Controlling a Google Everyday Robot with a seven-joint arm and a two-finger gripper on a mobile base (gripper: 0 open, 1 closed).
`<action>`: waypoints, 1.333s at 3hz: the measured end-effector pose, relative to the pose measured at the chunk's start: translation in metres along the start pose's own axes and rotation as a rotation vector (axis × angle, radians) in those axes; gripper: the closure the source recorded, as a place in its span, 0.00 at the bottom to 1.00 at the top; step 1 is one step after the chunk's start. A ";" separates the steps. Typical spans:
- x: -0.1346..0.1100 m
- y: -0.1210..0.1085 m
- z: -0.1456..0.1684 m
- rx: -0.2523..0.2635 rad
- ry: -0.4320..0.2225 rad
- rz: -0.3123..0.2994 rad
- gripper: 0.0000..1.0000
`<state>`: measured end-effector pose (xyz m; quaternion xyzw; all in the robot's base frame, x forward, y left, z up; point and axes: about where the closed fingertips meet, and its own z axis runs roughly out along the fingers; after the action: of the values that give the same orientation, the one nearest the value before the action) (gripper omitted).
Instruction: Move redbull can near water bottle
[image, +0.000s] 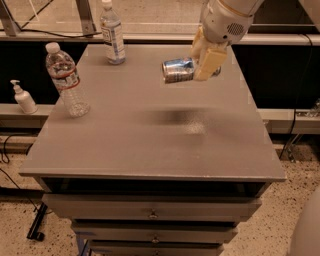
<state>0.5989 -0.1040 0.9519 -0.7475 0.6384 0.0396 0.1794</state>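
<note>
Up over the far right part of the table (150, 155) I've got the gripper (203, 62) clamped on the redbull can (177, 70) — it's lying sideways in the air, off the tabletop, with a shadow (172, 117) under it. Over near the left edge the water bottle (67, 80) stands upright, well apart from the can. A labelled bottle (113, 37) sits at the far edge — and a pump dispenser (22, 97) is on the left ledge.

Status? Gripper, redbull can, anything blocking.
Gripper shut on redbull can, sideways, lifted above table, right rear. Water bottle upright near left edge. Labelled bottle at back edge, off the direct line.
</note>
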 end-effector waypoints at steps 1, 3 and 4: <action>-0.034 0.001 0.024 -0.045 -0.083 -0.077 1.00; -0.112 0.015 0.089 -0.133 -0.165 -0.277 1.00; -0.139 0.015 0.109 -0.129 -0.163 -0.339 1.00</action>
<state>0.5779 0.0594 0.8872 -0.8485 0.4829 0.1099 0.1864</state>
